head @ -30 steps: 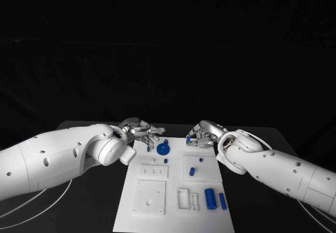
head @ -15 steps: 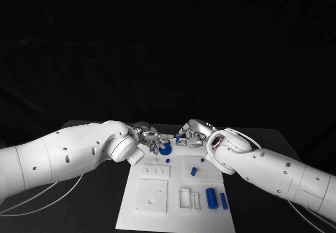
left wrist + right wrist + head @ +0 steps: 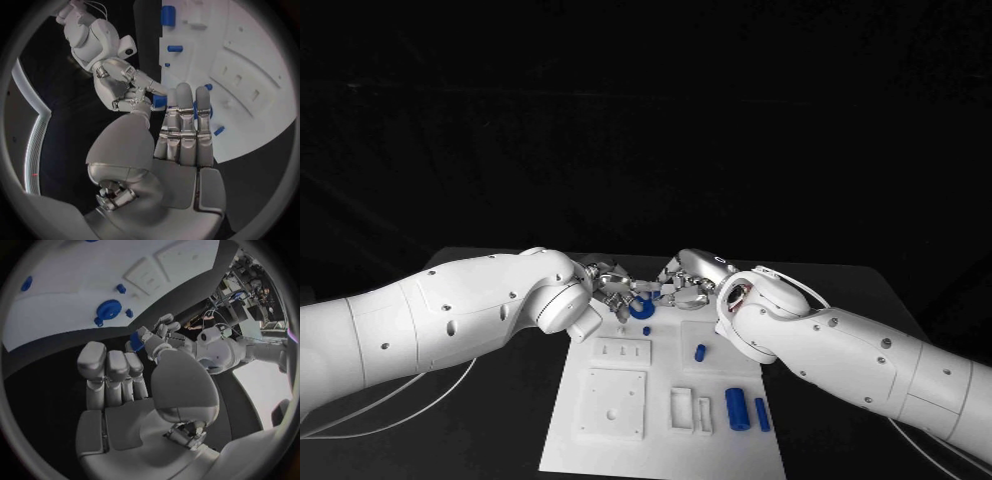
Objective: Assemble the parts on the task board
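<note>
No writing was legible. Both hands met at the far end of the task board; the right hand pinched a small blue part.

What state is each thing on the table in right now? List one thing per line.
Left hand: partly open, over the board's far end.
Right hand: fingers curled beside the left hand, pinching a small blue part.
Blue ring: lying flat on the board.
Large blue cylinder: lying on its side.
Task board: flat on the table.
</note>
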